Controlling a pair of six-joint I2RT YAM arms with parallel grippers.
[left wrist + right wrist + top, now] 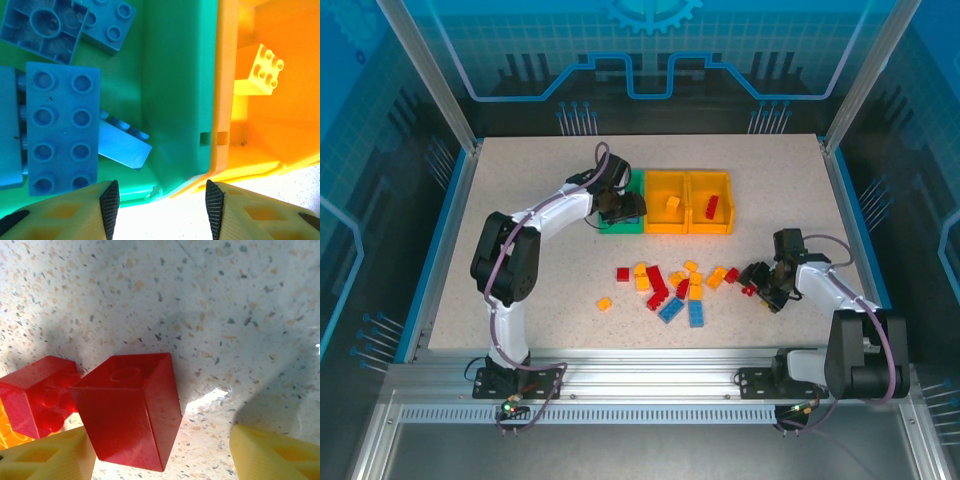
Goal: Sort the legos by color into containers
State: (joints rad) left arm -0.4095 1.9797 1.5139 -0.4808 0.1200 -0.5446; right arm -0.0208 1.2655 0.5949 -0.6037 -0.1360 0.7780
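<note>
Three joined containers sit at the back: a green tray point(634, 179) point(175, 100), a middle orange tray point(667, 226) point(280, 130) and a right orange tray point(725, 203). Several blue legos point(60, 130) lie in the green tray. The middle tray has a yellow brick point(672, 203) point(262, 70) and the right tray a red one point(711, 208). My left gripper point(620, 210) point(161, 200) hangs open and empty over the green tray's near edge. My right gripper point(757, 283) point(160, 450) is open around a red brick point(130, 410) on the table, which rests against its left finger point(60, 455).
A loose pile of red point(655, 280), blue point(695, 313) and yellow point(640, 275) legos lies mid-table, and a lone yellow brick point(604, 303) sits to its left. Another red brick point(35, 395) touches the one between my right fingers. Bare speckled tabletop surrounds the pile.
</note>
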